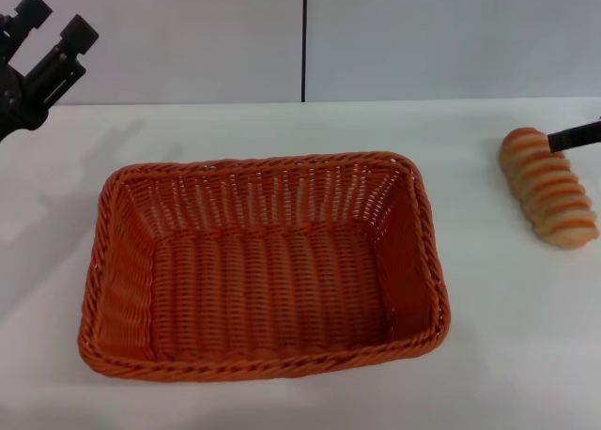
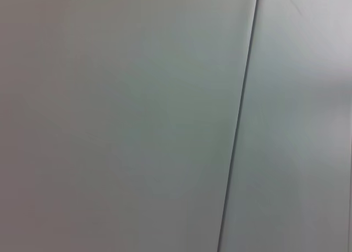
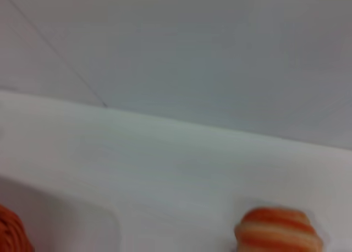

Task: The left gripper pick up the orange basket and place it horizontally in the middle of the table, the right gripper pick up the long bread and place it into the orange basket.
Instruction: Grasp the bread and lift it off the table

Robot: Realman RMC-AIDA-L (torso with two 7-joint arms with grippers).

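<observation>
Your basket (image 1: 263, 266) sits mid-table (image 1: 498, 355), lengthwise. The left gripper (image 1: 45, 38) hangs raised at far left, fingers spread. The bread (image 1: 549, 201) lies right; whether the right gripper is open you cannot tell.

Head view downward over table (image 1: 282, 406), right wrist low (shares bread (image 3: 278, 235))

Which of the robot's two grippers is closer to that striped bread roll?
The right. The right gripper sits at the far end of the long bread, while the left gripper is raised at the far left, beyond the orange basket.
</observation>
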